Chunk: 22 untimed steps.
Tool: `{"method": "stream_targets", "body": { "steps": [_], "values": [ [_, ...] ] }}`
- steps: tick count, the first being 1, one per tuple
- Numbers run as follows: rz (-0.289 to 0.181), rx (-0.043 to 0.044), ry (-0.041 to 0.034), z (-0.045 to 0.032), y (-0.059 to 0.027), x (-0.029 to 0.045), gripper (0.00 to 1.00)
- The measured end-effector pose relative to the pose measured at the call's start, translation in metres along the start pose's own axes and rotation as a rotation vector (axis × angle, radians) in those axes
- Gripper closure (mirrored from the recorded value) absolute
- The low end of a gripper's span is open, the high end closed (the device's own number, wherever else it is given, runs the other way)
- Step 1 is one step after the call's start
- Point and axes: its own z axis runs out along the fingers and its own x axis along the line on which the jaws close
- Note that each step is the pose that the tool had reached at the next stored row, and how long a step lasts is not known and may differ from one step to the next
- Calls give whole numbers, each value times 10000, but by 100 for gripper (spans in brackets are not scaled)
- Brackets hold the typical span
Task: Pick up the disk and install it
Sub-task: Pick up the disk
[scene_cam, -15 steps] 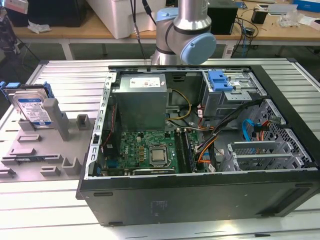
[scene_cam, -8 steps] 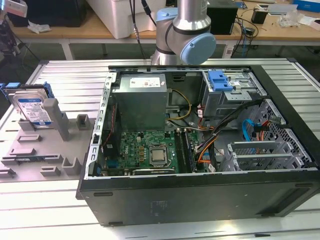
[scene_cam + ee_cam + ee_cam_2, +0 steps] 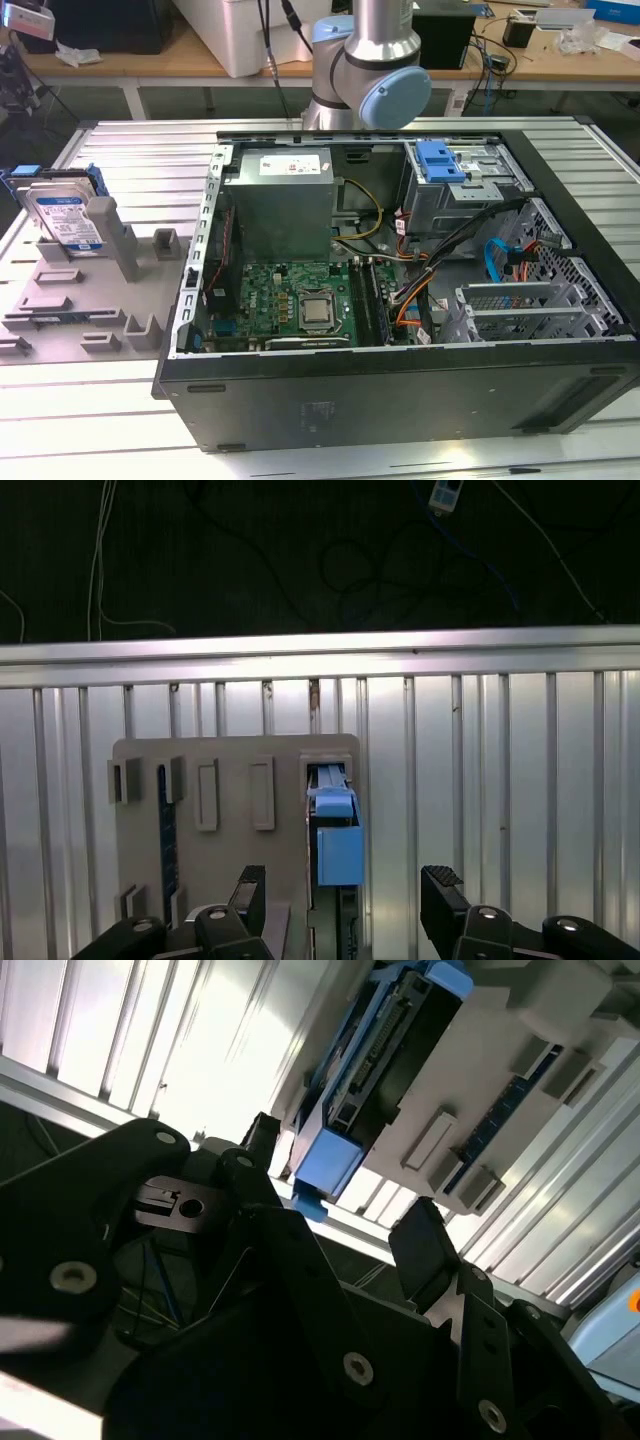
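Nearest the exterior camera sits the open black computer case [image 3: 400,400], its grey power supply box [image 3: 280,200] and blue-latched drive cage [image 3: 440,160] exposed. It rests on a ribbed metal tabletop [image 3: 130,150]. Right beside it, at the exterior view's left, lies a grey slotted holder [image 3: 110,300], and the disk [image 3: 65,220] stands on edge in one of its slots, label face showing and blue carrier rail around it. In the first wrist view the disk [image 3: 335,830] appears edge-on, and the gripper [image 3: 345,885] hangs clear of it with its fingers [image 3: 250,890] spread wide and holding nothing; the second wrist view shows the same open gripper [image 3: 340,1185] near the disk [image 3: 370,1070]. By its look, the disk is stiff, dense for its size and smooth on its metal faces, so it may slip under a light pinch, and it probably tolerates knocks poorly. The plastic rail likely flexes, so the two broad faces near the free upper edge seem the firmer hold.
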Motion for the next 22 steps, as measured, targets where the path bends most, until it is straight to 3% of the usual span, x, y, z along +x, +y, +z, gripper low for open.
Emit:
{"method": "stream_targets", "body": {
  "steps": [6,9,17,22],
  "values": [
    [0,-1,1,68,16,-2,28],
    [1,-1,1,160,42,-5,28],
    [-25,-2,1,233,62,-7,28],
    [-367,12,-8,276,63,-8,28]
  ]
}}
